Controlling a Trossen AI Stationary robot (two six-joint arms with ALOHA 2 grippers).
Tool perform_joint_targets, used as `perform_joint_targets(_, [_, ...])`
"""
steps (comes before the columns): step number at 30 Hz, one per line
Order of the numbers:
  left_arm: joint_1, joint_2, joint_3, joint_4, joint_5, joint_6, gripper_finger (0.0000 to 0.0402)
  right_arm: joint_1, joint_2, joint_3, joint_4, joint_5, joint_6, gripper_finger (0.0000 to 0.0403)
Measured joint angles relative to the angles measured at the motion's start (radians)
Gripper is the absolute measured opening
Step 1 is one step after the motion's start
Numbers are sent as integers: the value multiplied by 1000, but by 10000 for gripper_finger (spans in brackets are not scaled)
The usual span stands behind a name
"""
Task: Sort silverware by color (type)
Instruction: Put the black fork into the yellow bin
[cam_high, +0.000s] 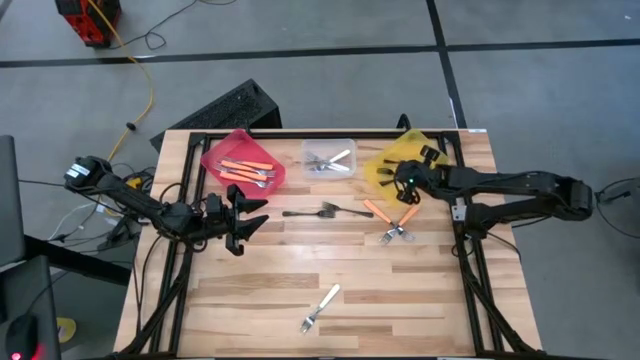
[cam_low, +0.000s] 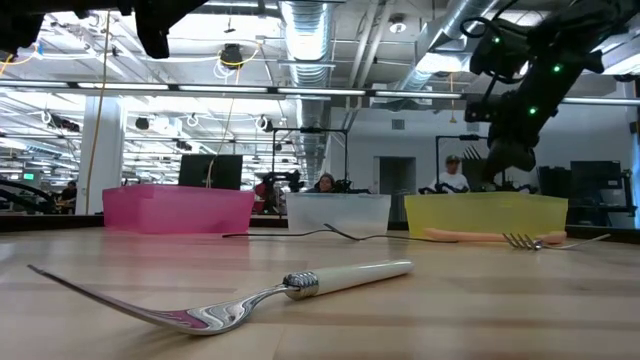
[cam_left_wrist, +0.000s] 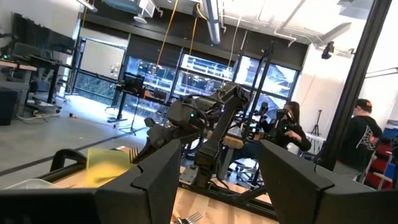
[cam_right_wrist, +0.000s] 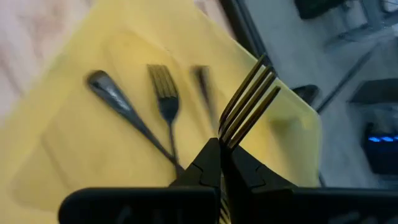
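1. Nearest the low camera, a white-handled fork (cam_low: 250, 295) lies alone on the wooden tabletop (cam_low: 480, 300); the high view places the same fork (cam_high: 321, 308) near the front edge, well apart from everything else.
2. Mid-table, the high view shows two dark forks (cam_high: 315, 211) lying flat, and to their right two orange-handled forks (cam_high: 392, 222) crossing each other. The low view gives only one orange handle and tines there.
3. The left hand (cam_high: 250, 214) hovers at the left of the tabletop, its fingers spread apart with nothing between them; its wrist view confirms the empty gap.
4. At the back stand three bins: a red bin (cam_high: 240, 160) with orange-handled forks, a clear bin (cam_high: 329, 158) with silver forks, and a yellow bin (cam_high: 398, 160).
5. The right hand (cam_high: 408, 183) is over the yellow bin. Only its wrist view shows the grip: fingers (cam_right_wrist: 249, 171) pressed together on a dark fork (cam_right_wrist: 249, 106), tines pointing outward above the bin.
6. That same view shows more dark silverware (cam_right_wrist: 146, 115) lying inside the yellow bin (cam_right_wrist: 68, 130), which the low view hides behind the bin wall.
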Motion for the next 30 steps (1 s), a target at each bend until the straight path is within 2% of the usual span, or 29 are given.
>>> perform_joint_targets(3, [0,0,0,0,0,0,199,-14,1,0,3,-44,-6,25])
perform_joint_targets(17, [0,0,0,0,0,0,199,-60,0,0,4,-104,-14,25])
perform_joint_targets(30, [0,0,0,0,1,0,199,-79,1,0,2,-200,3,46])
